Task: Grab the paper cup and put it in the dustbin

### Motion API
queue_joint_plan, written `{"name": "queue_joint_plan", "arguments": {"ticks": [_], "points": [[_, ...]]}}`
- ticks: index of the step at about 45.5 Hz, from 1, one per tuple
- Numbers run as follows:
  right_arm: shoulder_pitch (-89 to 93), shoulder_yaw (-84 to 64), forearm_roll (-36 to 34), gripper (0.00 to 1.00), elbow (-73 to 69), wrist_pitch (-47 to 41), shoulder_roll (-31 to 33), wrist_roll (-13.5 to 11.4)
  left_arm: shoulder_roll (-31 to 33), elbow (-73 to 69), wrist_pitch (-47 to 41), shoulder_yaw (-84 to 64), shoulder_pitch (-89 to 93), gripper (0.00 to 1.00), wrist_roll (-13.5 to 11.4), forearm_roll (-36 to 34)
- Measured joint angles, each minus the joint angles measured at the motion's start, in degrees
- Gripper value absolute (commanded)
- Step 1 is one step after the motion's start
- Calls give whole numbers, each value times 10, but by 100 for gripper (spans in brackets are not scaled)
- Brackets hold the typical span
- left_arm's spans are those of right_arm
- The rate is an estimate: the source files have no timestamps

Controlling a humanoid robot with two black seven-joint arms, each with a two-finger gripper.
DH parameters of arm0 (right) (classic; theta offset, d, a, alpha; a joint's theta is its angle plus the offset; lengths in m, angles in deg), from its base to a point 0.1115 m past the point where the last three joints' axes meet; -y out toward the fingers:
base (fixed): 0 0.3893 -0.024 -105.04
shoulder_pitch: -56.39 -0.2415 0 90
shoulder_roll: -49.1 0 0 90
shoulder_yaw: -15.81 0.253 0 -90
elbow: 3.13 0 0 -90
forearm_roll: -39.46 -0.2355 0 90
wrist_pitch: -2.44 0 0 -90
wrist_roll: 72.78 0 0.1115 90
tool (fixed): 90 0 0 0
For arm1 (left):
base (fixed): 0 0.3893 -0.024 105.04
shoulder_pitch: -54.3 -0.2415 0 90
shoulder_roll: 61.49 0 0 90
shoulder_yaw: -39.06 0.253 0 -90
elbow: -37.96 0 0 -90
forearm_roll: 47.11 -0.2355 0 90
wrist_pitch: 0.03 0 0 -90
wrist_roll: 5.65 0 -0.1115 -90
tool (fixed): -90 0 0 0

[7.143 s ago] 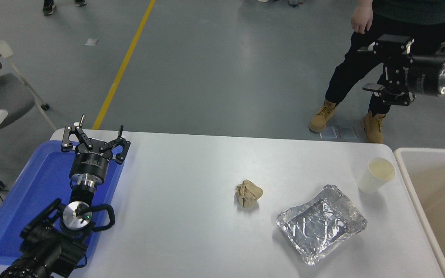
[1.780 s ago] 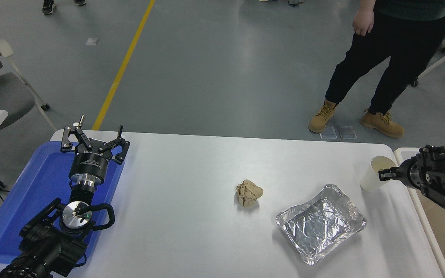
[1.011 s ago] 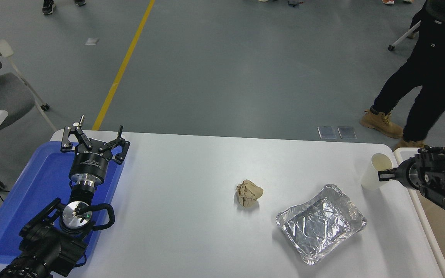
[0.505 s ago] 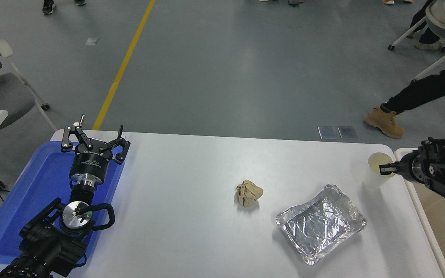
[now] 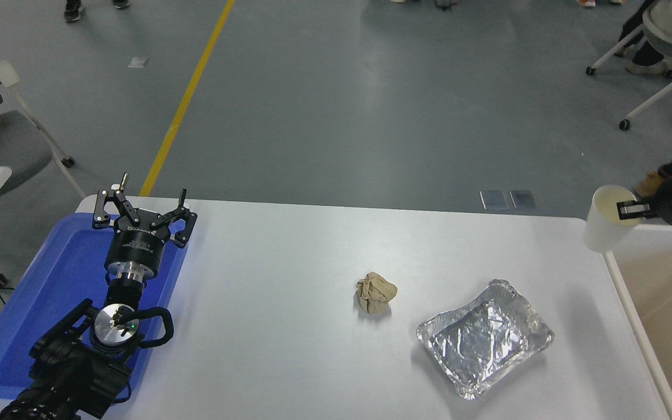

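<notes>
I saw the paper cup [image 5: 604, 224] lifted clear of the table [image 5: 312, 262], hanging over its far right corner, tilted, with its cream inside toward the camera. The right gripper [image 5: 629, 209] was pinched on the cup's rim at the cup's right side, one finger visible across the lip; I could read no print on the plain white cup. Most of that gripper and its arm ran off the right edge, so I made out only a dark rounded body with a metal ring. The dustbin [image 5: 627, 303] stood against the table's right edge, just below and to the right of the cup, cut off by the frame so that only its thick pale rim and part of its beige inside showed.

On the tabletop, a crinkled foil tray [image 5: 485, 338] lay near the right front, and a crumpled brown paper ball [image 5: 375, 291] sat left of it, apart from it. The left gripper [image 5: 143, 204] was parked over a blue tray [image 5: 27, 309] at the left edge, fingers spread wide; lettering on its black body was too small for me to read.
</notes>
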Motion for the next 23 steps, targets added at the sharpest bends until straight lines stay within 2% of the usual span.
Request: {"name": "queue_joint_plan", "arguments": {"ticks": [23], "points": [[-263,-132,-6,0,-115,-105,31,0,0,0,0,0,0,100,0,0]]}}
